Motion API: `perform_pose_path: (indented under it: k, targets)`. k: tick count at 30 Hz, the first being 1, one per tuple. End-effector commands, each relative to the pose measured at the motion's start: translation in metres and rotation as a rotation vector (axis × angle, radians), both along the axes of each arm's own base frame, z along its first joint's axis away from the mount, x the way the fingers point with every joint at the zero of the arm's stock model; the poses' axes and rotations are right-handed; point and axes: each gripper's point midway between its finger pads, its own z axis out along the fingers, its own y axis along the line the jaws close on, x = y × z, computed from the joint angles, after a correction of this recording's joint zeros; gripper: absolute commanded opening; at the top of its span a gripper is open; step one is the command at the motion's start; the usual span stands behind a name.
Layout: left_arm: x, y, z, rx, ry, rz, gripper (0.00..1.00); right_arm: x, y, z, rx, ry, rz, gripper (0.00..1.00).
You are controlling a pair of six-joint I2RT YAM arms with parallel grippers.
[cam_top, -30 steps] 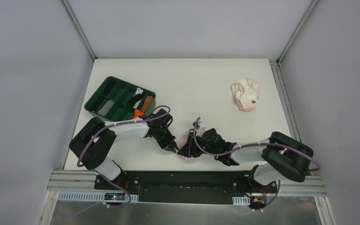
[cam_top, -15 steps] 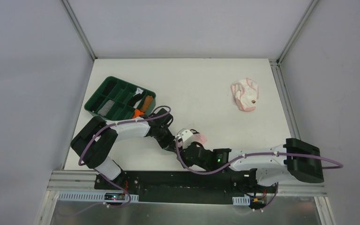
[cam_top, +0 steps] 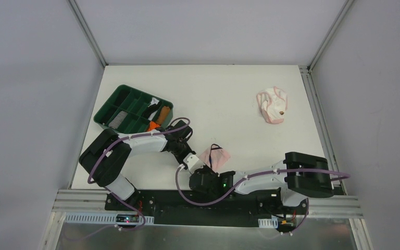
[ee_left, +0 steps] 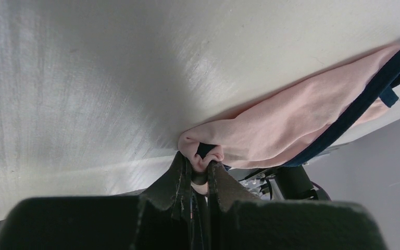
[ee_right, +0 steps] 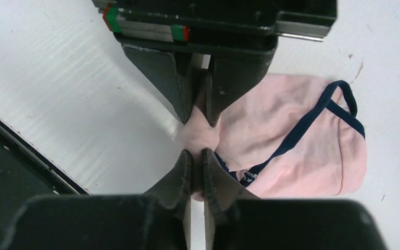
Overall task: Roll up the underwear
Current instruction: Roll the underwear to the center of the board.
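So the big flat white table (cam_top: 229,88) is taking up most of the top view, with grey walls standing around it. The two black-and-white robot arms are both reaching in low over the near edge: the left arm (cam_top: 135,146) is bending in from the left and the right arm (cam_top: 271,176) is stretching across from the right, so they're meeting near the middle. The dark green plastic compartment tray (cam_top: 115,107) is sitting on the left half of the table, just behind the left arm, and it's holding a few rolled cloths, including an orange one (cam_top: 153,125) and a grey one (cam_top: 117,121).

The pink fabric briefs with dark navy edging (cam_top: 216,157) are lying flat on the table near the front edge, right where the arms are meeting. The paler pink-white fabric briefs (cam_top: 272,107) are sitting crumpled well apart from that, at the far right of the table.

The left gripper (ee_left: 200,167) is pinching a bunched corner of the pink briefs (ee_left: 291,122), jaws clamped tight on the fold. The right gripper (ee_right: 197,155) is facing it tip to tip, jaws drawn nearly together with only a slit showing, and its tips are touching that same bunch (ee_right: 200,133). They're actually nipping the cloth.
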Motion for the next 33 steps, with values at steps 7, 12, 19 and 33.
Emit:
perform_pose_path:
  k: [7, 12, 19, 33]
  targets:
    - [-0.009, 0.028, 0.006, 0.088, -0.035, 0.013, 0.44, -0.006, -0.002, -0.005, 0.226, 0.193, -0.056, 0.00]
    - [-0.003, 0.028, 0.027, 0.045, -0.119, 0.024, 0.81, -0.010, -0.003, -0.007, 0.406, 0.428, -0.074, 0.00]
    - [-0.004, 0.028, 0.026, 0.034, -0.123, 0.027, 0.81, -0.014, -0.005, -0.010, 0.604, 0.689, -0.083, 0.00]
    - [0.005, 0.009, 0.019, -0.068, -0.167, 0.016, 0.69, -0.001, -0.010, -0.004, 0.971, 0.977, -0.116, 0.00]
